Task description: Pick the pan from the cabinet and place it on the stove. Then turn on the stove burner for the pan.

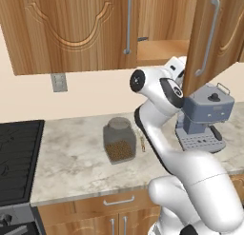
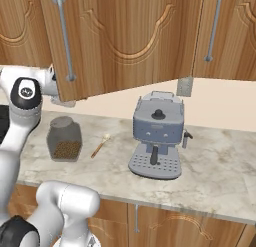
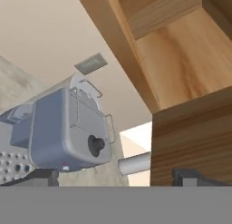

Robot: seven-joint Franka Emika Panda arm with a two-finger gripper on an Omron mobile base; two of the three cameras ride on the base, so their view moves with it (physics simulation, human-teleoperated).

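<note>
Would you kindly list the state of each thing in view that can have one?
cabinet: right door swung open, left door shut.
tool: open, holding nothing, at the open door's edge.
jar: upright on the counter, lid on, partly filled.
coffee machine: upright on the counter.
stove: grates bare.

Brown cabinet (image 1: 71,29) open; black stove (image 1: 16,158) left.

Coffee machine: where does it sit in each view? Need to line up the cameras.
Left base view: coffee machine right of centre on the counter, behind the arm.
Right base view: centre, on the counter.
Hand view: lower left, rolled sideways.
Shared landmark: grey wall outlet.
</note>
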